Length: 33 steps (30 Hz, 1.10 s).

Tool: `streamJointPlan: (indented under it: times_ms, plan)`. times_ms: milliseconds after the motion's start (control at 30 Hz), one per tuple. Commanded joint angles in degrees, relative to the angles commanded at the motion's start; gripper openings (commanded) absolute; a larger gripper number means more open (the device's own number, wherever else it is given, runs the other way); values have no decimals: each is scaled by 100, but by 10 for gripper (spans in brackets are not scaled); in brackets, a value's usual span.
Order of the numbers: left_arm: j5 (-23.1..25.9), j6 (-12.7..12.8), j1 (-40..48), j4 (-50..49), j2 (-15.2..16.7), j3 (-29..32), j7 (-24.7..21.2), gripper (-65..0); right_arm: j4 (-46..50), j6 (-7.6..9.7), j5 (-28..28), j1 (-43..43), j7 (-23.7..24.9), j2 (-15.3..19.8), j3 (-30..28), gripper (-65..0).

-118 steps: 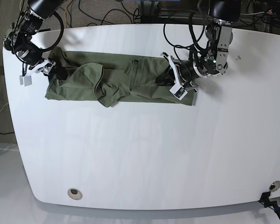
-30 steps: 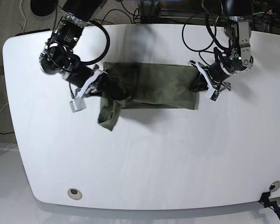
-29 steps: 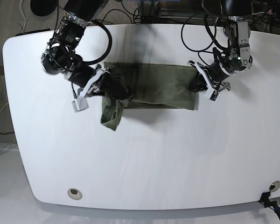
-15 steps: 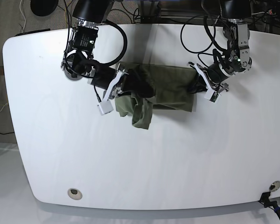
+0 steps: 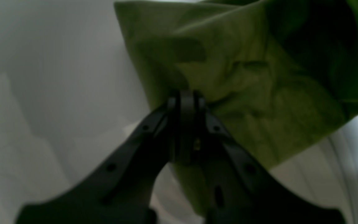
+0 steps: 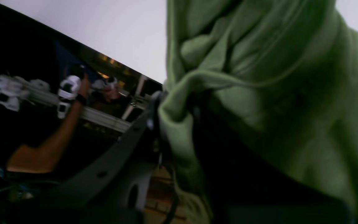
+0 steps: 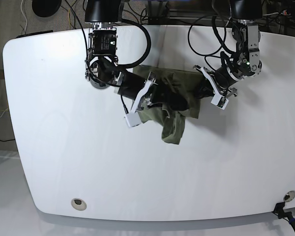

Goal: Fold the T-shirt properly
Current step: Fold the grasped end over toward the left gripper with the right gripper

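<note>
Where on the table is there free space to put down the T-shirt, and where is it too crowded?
The table is bare across its whole near half, below the T-shirt, and along its left side. It is crowded at the far middle, where the right gripper and the left gripper both hold the bunched shirt close together, with cables behind them.
</note>
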Motion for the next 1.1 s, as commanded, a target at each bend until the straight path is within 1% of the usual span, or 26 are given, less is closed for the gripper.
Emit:
streamJointPlan:
  times_ms: [67,133,167,233,300,367,433,467,500,533,567,600,667,767,833,900,1000,1100]
  plan:
    - [0,0,0,0,-18,0,0,-650,0,-132,0,0,0,9,-35,-650]
    - [0,0,0,0,-26,-18,0,-650,0,-202,-114,-18,0,9,-35,-650]
    - [0,0,-18,0,-53,-26,0,-650,0,-220,-281,-18,0,9,-35,-650]
    - [-9,0,-18,62,-229,-26,0,-650,0,-202,-589,-18,0,9,-35,-650]
    - [-9,0,-9,229,-273,-35,0,-650,0,-193,-712,-26,0,9,-35,-609]
    - [-9,0,0,378,-281,-44,0,-650,0,-202,-721,-26,-9,18,-35,-561]
    - [-9,0,9,457,-396,-62,9,-650,0,-211,-721,-26,-26,18,-79,-504]
    - [-9,0,9,457,-413,-70,9,-650,0,-211,-721,-26,-26,35,-211,-473]
    - [-9,0,0,448,-431,-70,9,-650,9,-220,-721,0,-26,141,-360,-439]
    - [-9,0,0,448,-431,-79,9,-650,26,-264,-721,44,-9,237,-580,-399]
    - [-9,0,-9,448,-431,-79,9,-650,35,-352,-721,88,0,281,-721,-366]
    - [-9,0,-9,448,-431,-79,9,-650,35,-466,-721,105,0,299,-826,-323]
    - [-9,0,-18,448,-431,-79,9,-650,44,-598,-721,132,0,299,-1002,-246]
    - [-9,0,-18,457,-431,-79,9,-650,176,-615,-721,193,0,308,-1090,-160]
    - [-9,0,-18,457,-431,-79,9,-650,281,-615,-721,185,0,308,-1090,-141]
    - [0,0,-9,607,-440,-88,9,-650,290,-615,-721,185,0,387,-1090,-142]
    - [18,0,123,1099,-633,-510,18,-650,290,-615,-721,185,0,448,-1073,-143]
    - [26,0,141,1380,-686,-976,18,-650,299,-615,-721,211,18,686,-1081,-145]
